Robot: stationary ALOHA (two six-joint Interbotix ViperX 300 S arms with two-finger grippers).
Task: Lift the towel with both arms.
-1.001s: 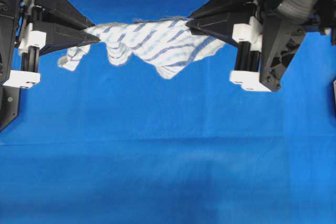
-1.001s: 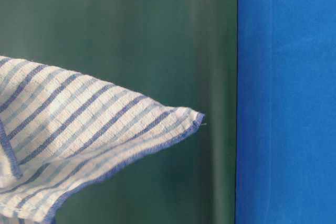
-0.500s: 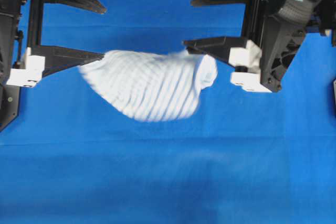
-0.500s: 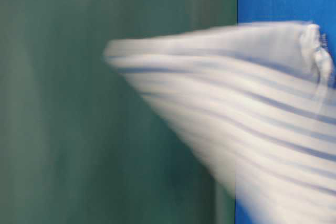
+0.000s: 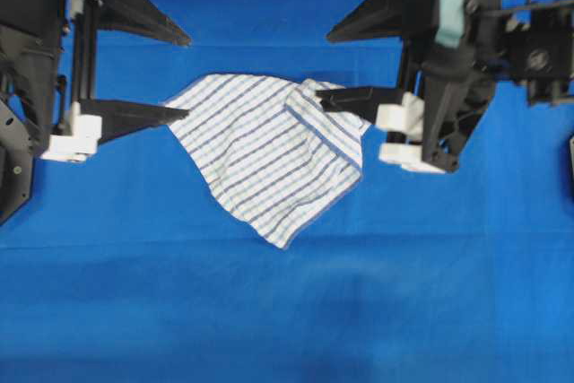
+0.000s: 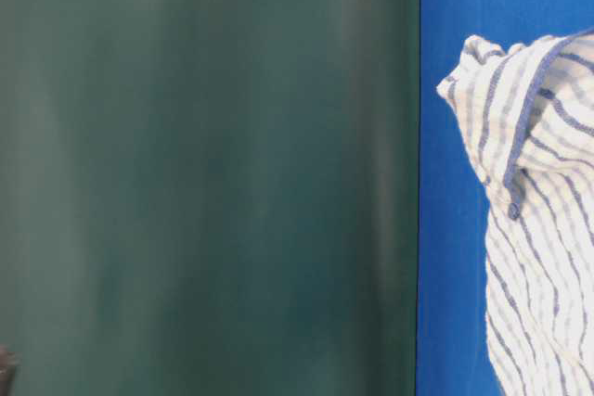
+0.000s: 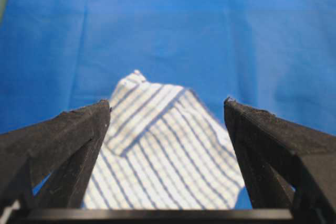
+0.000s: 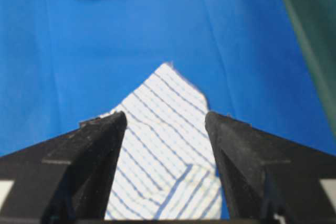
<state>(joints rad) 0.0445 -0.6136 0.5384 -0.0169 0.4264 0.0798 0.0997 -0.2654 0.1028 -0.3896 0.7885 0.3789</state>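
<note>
The towel lies rumpled on the blue cloth of the counter, a little toward twelve o'clock of the overhead view's middle, one corner pointing to six o'clock and a fold doubled over at its two o'clock side; the left pincer stands at nine o'clock of it, jaws spread wide, one finger tip at the towel's edge in that view, though whether it touches cannot be told; the right pincer stands at three o'clock, likewise spread, its lower finger over the folded corner; neither pinches anything, and both wrist views show the striped fabric lying loose below open fingers. The towel looks thin, soft and light; it will likely sag and swing between two holds and slip from a shallow pinch; the sensible places to grip are probably the opposite corners at nine and three o'clock, taking a good bite of the hemmed edge, which seems firmer than the middle.
</note>
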